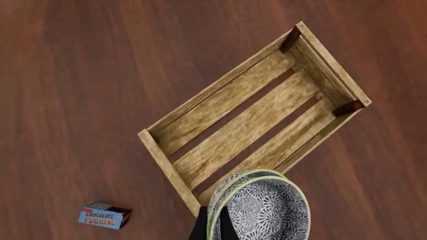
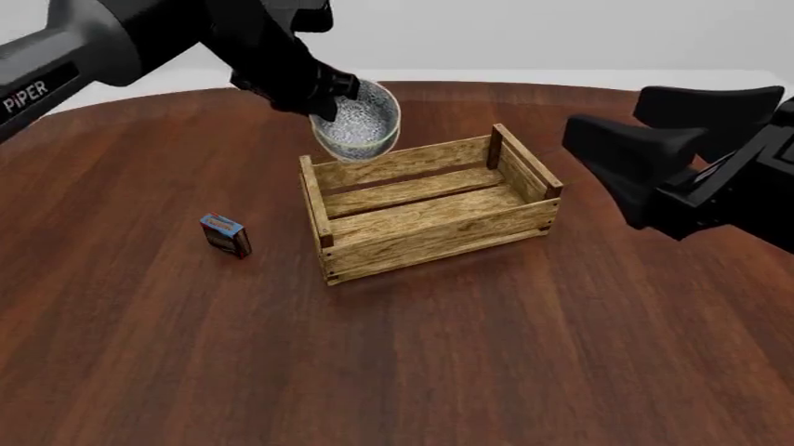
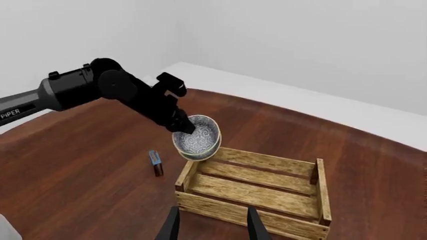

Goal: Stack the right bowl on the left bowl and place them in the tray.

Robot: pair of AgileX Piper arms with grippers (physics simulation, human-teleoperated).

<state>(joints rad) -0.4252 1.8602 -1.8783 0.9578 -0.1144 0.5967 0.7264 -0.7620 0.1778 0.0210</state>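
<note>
The left arm, black with "PIPER" lettered in white on its grey link, reaches in from the rear left, and its left tool (image 2: 325, 88) is closed on the rims of two small round white bowls with fine blue-grey speckles, nested one in the other and held tilted in the air above the far left corner of the tray. In the left wrist view two rims show, the right bowl (image 1: 267, 212) sitting inside the left bowl (image 1: 223, 187). The one large light-brown slatted wooden tray (image 2: 429, 209) with darker corner posts rests on the dark wooden tabletop (image 2: 496, 353). The right arm hangs well to the right of the tray, its right tool (image 3: 211, 225) with fingers parted and holding nothing. One small blue-and-red box (image 1: 104, 215), labelled "CHOCOLATE PUDDING", stands left of the tray.
</note>
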